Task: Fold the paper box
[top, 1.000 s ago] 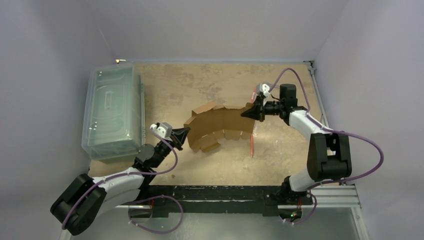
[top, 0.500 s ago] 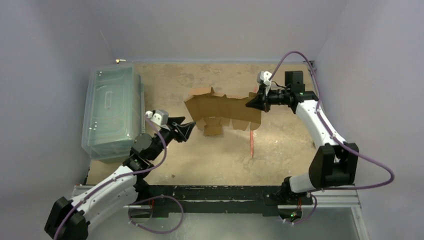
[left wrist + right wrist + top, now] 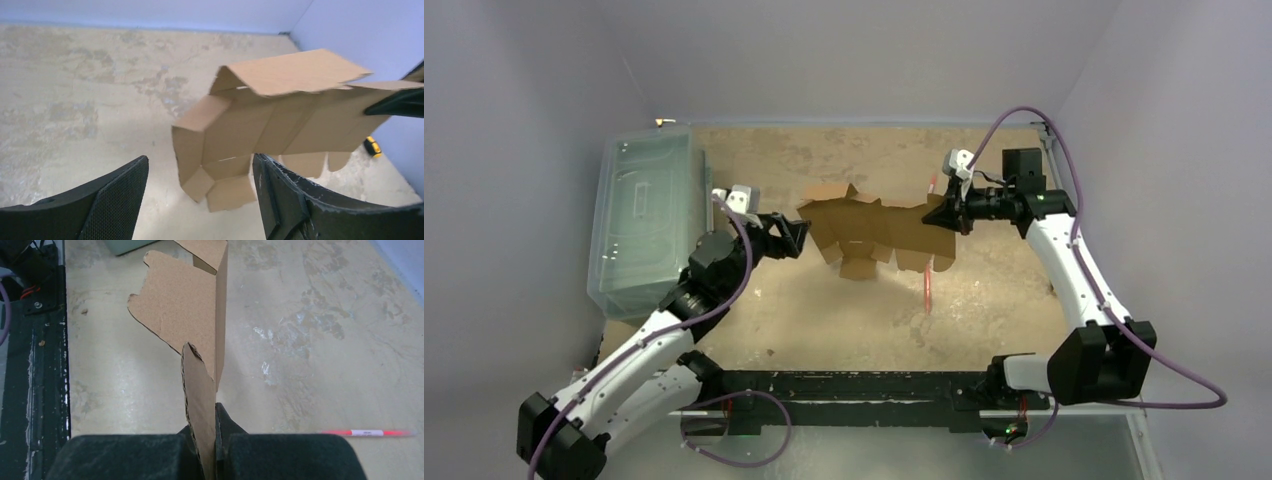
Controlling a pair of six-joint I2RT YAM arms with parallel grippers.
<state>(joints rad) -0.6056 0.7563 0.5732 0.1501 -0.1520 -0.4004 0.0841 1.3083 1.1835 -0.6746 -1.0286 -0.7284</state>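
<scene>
Brown paper box (image 3: 874, 226), pinched in right gripper (image 3: 935, 212); left gripper (image 3: 799, 237) agape beside

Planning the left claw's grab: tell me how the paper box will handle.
Probably light: the right claw alone holds the paper box aloft by one edge. Likely floppy along creases: its flaps hang bent.

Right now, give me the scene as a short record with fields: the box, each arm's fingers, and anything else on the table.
paper box: partly folded brown cardboard, held up off the table
right fingers: shut on the box's right edge
left fingers: open, near the box's left end, not gripping it
clear plastic bin: left side of the table
red pen: lying on the table
</scene>
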